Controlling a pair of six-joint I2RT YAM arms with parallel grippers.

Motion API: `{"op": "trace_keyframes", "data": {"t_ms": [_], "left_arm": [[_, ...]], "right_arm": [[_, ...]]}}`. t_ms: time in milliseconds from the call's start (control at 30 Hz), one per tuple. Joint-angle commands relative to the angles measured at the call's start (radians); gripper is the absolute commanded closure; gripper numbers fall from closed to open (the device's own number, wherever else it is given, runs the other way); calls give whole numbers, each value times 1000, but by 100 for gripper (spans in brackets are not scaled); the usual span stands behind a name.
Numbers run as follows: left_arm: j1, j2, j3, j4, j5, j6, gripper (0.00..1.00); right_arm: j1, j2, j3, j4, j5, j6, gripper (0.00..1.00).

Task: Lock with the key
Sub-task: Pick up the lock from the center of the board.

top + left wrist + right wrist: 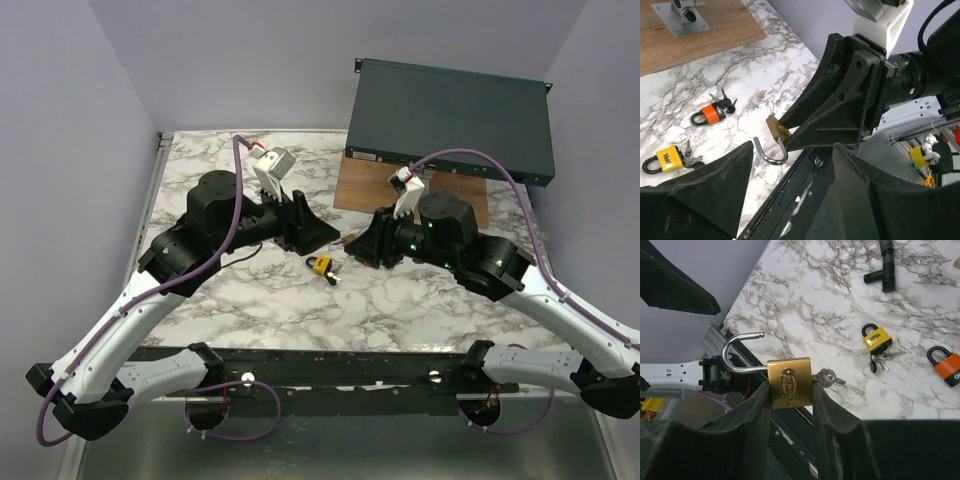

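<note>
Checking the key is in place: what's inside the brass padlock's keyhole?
A silver key sticks out of the brass padlock's base. Its blade is hidden inside the body, and the right gripper clamps the padlock's sides, covering them.

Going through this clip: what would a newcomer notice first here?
The brass padlock clamped in the right end effector, its shackle swung open and a key in its base. Beyond it, a yellow padlock and an orange padlock lie on the marble table.
</note>
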Motion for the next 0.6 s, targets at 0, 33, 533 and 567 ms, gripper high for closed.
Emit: {"op": "trace_keyframes", "data": {"t_ms": [0, 33, 533, 567], "left_arm": [[-4, -37, -13, 24, -46, -40, 37], [-6, -44, -15, 43, -22, 2, 37], [-11, -84, -133, 85, -178, -371, 41], [-11, -98, -153, 110, -186, -407, 41]], "right_arm": [[-5, -9, 13, 54, 31, 4, 99], [-5, -5, 15, 54, 27, 2, 99], [-4, -12, 24, 81, 112, 0, 99], [-3, -15, 17, 91, 124, -2, 99]]}}
